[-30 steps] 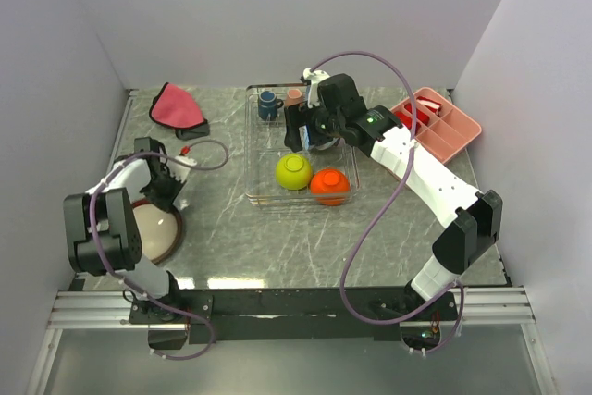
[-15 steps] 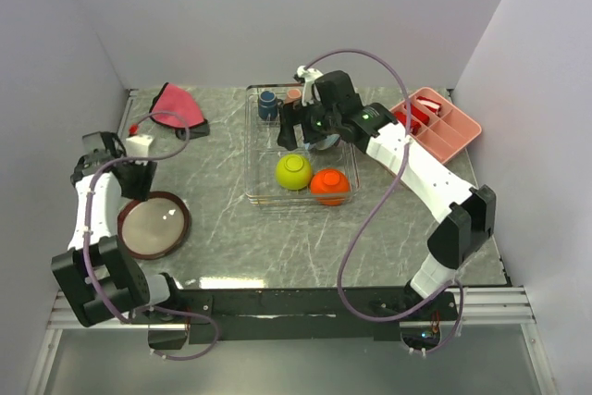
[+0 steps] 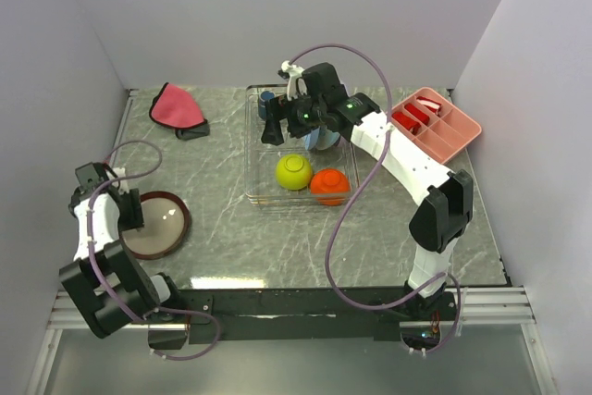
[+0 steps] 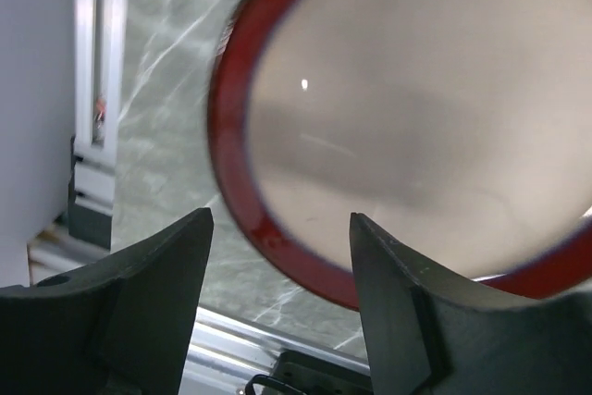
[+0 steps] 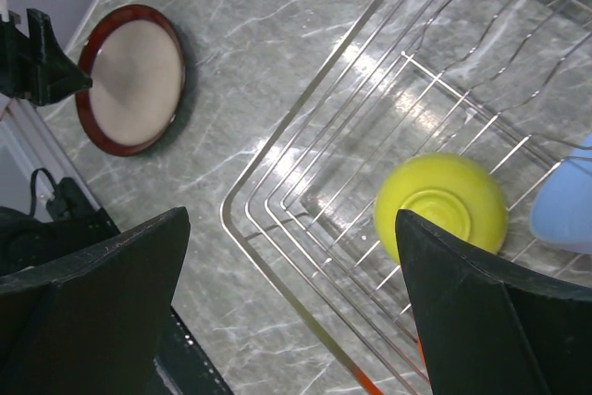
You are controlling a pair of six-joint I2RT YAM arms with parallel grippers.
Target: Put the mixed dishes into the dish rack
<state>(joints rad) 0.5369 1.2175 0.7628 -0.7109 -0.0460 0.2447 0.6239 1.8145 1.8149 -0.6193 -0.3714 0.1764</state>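
The left hand (image 4: 277, 228) has just sprung open, leaving the red-rimmed cream plate (image 3: 155, 226) flat on the counter (image 3: 277, 238), well apart from the dish rack (image 3: 250, 150). It still needs loading. The right hand (image 5: 292, 219) hangs wide open over the rack.

The dish rack (image 3: 249, 159), a shallow basket of thin silvery wire, sits on the worktop (image 3: 231, 247) toward 12 o'clock. Inside it, a yellow-green bowl (image 3: 294, 171) lies upside down at the rack's 7 o'clock, foot ring up. An orange bowl (image 3: 329, 185) is just beside it at 5 o'clock. A dark blue mug (image 3: 267, 98) shows, partly hidden, in the 11 o'clock corner. Only an edge of a light-blue plate (image 5: 566, 205) is visible near the rack's middle. The red-rimmed cream plate (image 3: 153, 225) lies flat on the worktop at 8 o'clock, well apart from the rack.
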